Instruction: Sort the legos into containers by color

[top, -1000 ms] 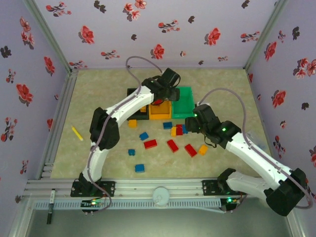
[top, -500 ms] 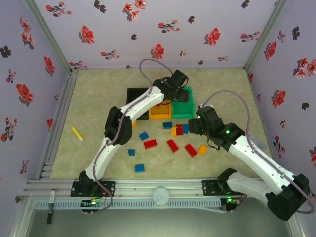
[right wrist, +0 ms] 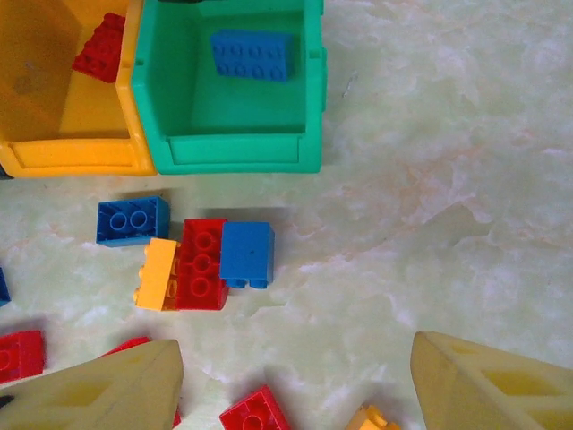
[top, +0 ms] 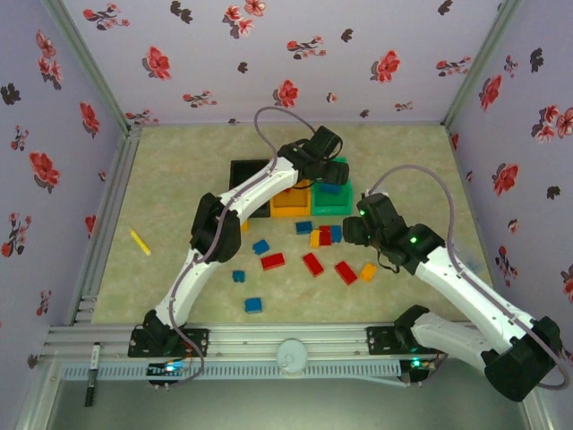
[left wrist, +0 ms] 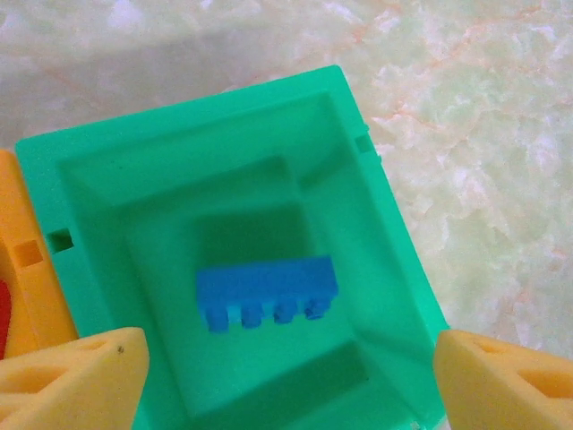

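Blue rectangular plastic brick (left wrist: 267, 291) is falling into the green square plastic bin (left wrist: 376, 224), seemingly the home for blue; left gripper (left wrist: 291, 385) hangs above it, jaws apart and empty. Right gripper (right wrist: 291, 385), also apart, waits over loose mixed bricks (right wrist: 201, 264) near that bin

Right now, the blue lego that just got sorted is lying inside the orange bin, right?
Not quite. The blue lego is falling into the green bin, not the orange one. The left wrist view shows it falling toward the green floor.
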Available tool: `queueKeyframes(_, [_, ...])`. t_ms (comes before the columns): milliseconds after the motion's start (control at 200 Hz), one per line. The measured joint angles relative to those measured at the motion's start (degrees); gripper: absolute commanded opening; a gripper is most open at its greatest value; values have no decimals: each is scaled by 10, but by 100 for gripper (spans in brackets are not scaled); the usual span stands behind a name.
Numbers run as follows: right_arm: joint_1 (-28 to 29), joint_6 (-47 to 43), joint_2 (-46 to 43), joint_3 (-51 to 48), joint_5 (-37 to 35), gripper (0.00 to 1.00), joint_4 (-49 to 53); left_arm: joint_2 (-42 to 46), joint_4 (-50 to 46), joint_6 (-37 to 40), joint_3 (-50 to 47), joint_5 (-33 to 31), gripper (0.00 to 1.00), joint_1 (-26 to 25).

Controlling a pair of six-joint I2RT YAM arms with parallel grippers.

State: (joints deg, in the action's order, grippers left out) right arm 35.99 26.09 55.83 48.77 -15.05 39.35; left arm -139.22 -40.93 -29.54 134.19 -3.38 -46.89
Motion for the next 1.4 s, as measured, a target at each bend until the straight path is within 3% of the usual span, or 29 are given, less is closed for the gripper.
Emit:
queueKeyframes(210, [0, 0, 3, -6, 0, 69, 0, 73, 0, 0, -96, -7, 83, 0])
queueKeyframes(465, [3, 2, 37, -41, 35, 68, -17, 278, 55, -16, -353, -15, 83, 0])
queueKeyframes(885, [101, 45, 137, -69, 63, 68, -88, 490, 95, -70, -659, -58, 83, 0])
queueKeyframes(1180, [145, 64, 234, -67, 64, 67, -137, 608, 79, -96, -763, -96, 84, 2])
queueKeyframes(1400, [163, 71, 271, -49, 65, 67, -152, 645, 63, -107, -786, -107, 84, 8])
